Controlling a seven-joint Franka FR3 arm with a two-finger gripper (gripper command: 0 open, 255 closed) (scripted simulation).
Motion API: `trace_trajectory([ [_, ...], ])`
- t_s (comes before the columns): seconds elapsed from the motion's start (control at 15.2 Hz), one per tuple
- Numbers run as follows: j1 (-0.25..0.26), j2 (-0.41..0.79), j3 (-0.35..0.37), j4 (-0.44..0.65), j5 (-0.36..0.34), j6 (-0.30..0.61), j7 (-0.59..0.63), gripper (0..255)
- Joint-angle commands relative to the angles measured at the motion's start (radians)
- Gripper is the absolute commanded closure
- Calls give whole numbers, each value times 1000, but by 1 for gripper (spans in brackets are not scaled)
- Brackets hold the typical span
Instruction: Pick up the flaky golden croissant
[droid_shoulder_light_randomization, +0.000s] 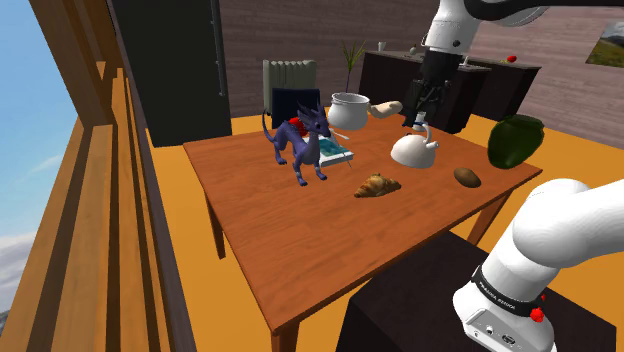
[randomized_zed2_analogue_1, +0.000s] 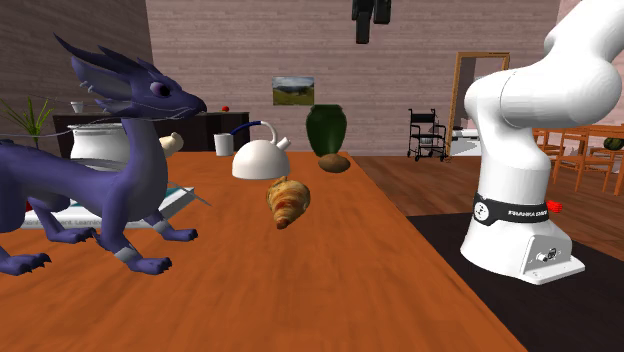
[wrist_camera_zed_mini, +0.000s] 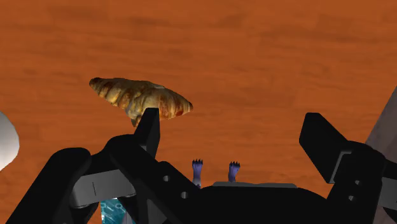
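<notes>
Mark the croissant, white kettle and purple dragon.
croissant (droid_shoulder_light_randomization: 377, 186): shoulder view, its middle.
white kettle (droid_shoulder_light_randomization: 411, 152): shoulder view, its dome.
purple dragon (randomized_zed2_analogue_1: 95, 185): second exterior view, its flank.

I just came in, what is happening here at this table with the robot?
A white Franka arm is going for the croissant, which lies untouched on the wooden table. Its jaws hang well above the table, open and holding nothing. In the wrist view the croissant lies beyond one finger, not between the two. A white kettle and a purple dragon figurine stand close by on the same table.
</notes>
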Motion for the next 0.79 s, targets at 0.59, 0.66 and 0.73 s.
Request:
trace_trajectory([
  [0.59,33,97,-208,-160,-104,220,-411,0],
  [0.66,38,120,-231,-168,-114,247,-457,0],
  [0.73,43,145,-255,-175,-123,274,-503,0],
])
